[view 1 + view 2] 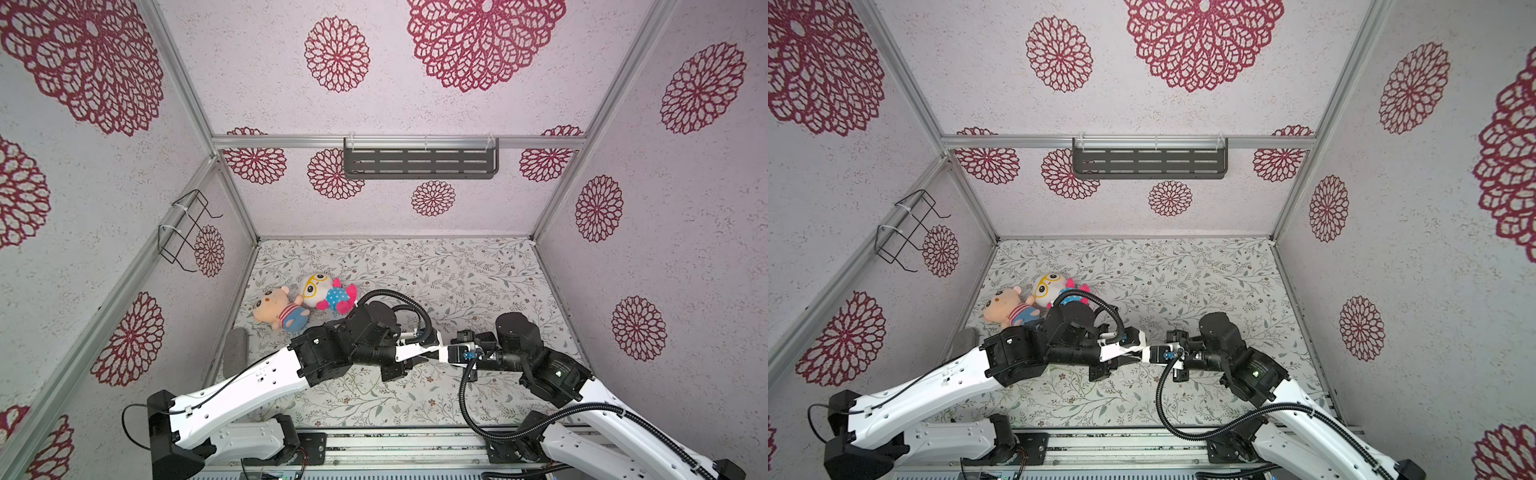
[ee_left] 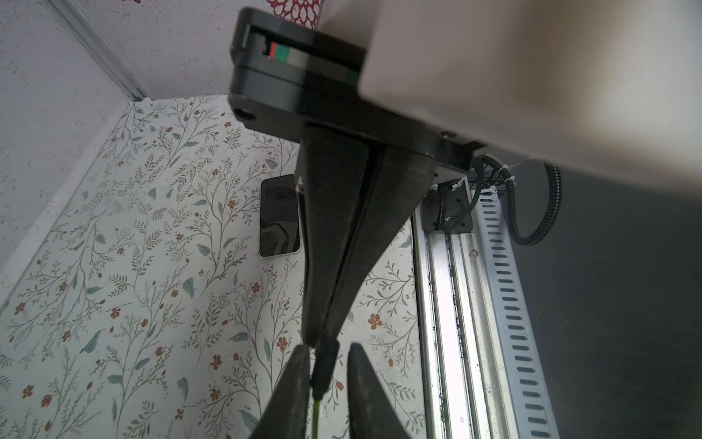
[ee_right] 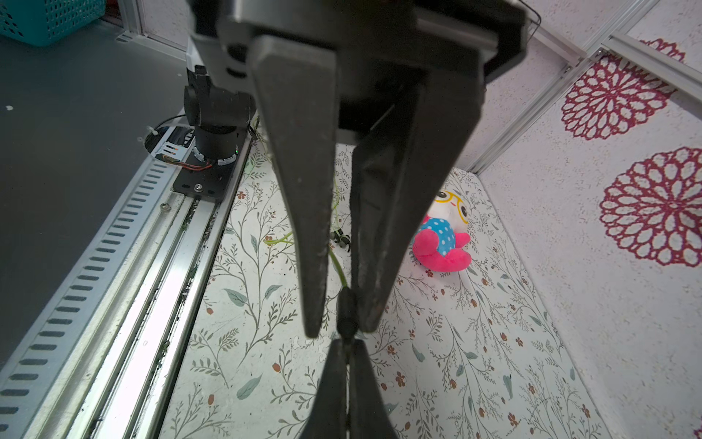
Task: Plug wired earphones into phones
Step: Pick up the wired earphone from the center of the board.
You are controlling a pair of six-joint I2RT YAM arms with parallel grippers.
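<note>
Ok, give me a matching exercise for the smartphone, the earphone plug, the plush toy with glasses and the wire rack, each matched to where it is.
Things:
1. smartphone
2. earphone plug
3. plush toy with yellow glasses
4. black wire rack

Places:
A. fixed to the side wall
B. held at the tips of the right gripper
C. flat on the floral table
D. beside the striped-shirt plush toy

Pairs: 1-C, 2-B, 3-D, 4-A
</note>
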